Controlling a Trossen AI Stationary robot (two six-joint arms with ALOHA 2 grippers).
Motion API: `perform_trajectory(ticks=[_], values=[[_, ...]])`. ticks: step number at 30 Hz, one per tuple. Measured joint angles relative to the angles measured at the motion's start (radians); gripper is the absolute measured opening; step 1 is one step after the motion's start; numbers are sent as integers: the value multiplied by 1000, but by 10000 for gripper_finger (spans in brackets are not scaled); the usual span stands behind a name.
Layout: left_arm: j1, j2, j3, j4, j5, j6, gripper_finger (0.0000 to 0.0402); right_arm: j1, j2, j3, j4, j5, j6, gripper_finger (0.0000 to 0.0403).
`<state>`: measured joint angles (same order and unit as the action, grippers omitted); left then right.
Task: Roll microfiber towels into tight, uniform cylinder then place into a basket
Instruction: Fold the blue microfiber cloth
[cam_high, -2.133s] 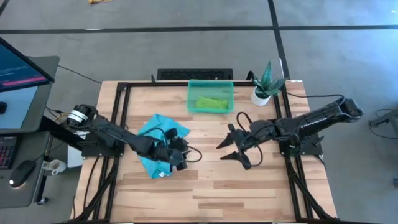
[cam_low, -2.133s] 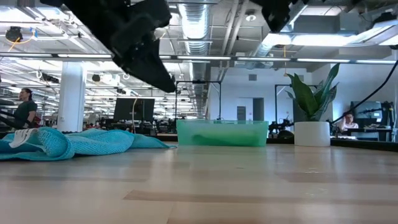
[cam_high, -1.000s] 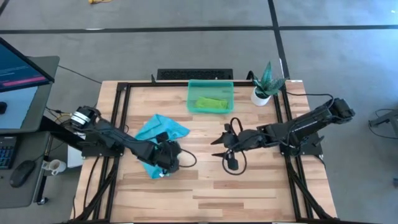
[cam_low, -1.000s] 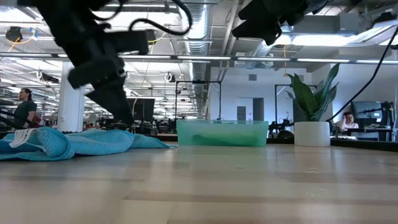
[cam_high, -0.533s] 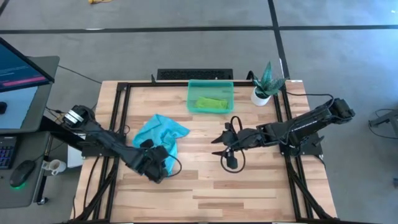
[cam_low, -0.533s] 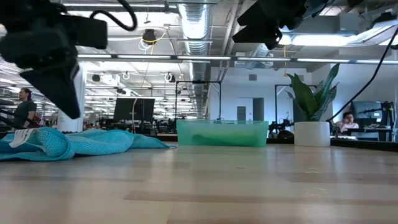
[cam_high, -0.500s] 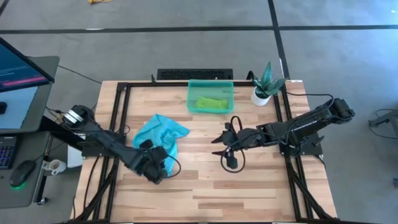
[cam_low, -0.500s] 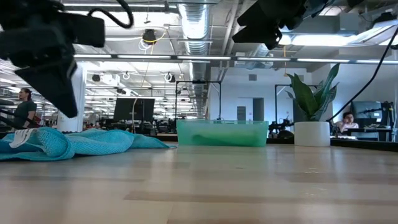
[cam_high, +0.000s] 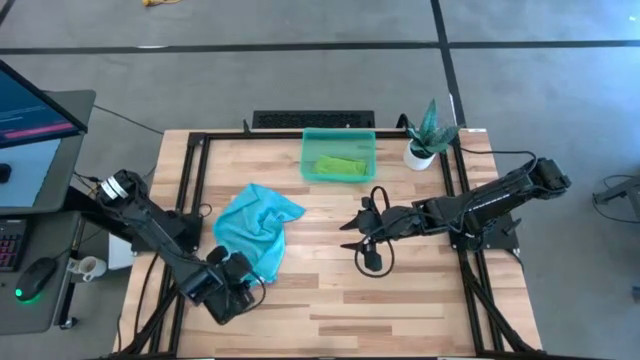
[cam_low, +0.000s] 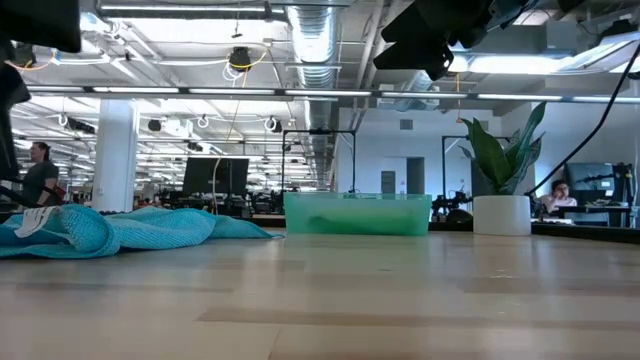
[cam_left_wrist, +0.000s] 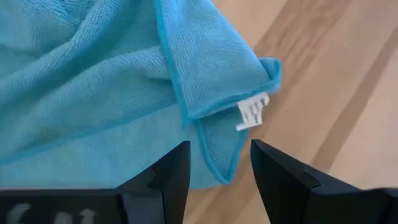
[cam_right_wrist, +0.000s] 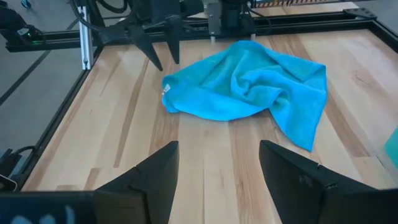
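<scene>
**One towel in the bin, the blue one still unrolled**

The blue towel (cam_high: 255, 228) lies crumpled and loosely folded on the table (cam_high: 400, 290), left of centre and well short of the basket (cam_high: 339, 156). Its corner with the small white tag (cam_left_wrist: 252, 111) points toward the near-left part of the table. It shows no sign of a roll: the cloth is bunched in soft folds, one edge flapped over another.

The green towel (cam_high: 340, 166) sits inside the basket at the far edge of the table as a compact strip, so that half of the job looks finished. What remains, judging by this layout, is to flatten the blue towel, roll it tight and carry it to the basket.

The left gripper (cam_left_wrist: 214, 171) hovers just off the tagged corner, at the near-left of the table, its fingers parted and holding nothing. The right gripper (cam_high: 352, 237) waits over the middle of the table, to the right of the blue towel and apart from it, its jaws spread wide and empty.

Beside the basket stands a white pot with a plant (cam_high: 425, 135), clear of the work.
</scene>
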<state>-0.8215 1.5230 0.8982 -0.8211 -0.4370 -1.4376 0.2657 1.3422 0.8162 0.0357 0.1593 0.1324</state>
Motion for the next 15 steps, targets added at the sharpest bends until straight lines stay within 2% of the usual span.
perform_trajectory(ticks=[7, 15], values=[[-29, 0, 0, 1, -106, -29, 160, 0, 0, 0, 0, 0, 0, 244], [-29, 72, 0, 5, -100, -41, 160, 0, 0, 0, 0, 0, 0, 244]])
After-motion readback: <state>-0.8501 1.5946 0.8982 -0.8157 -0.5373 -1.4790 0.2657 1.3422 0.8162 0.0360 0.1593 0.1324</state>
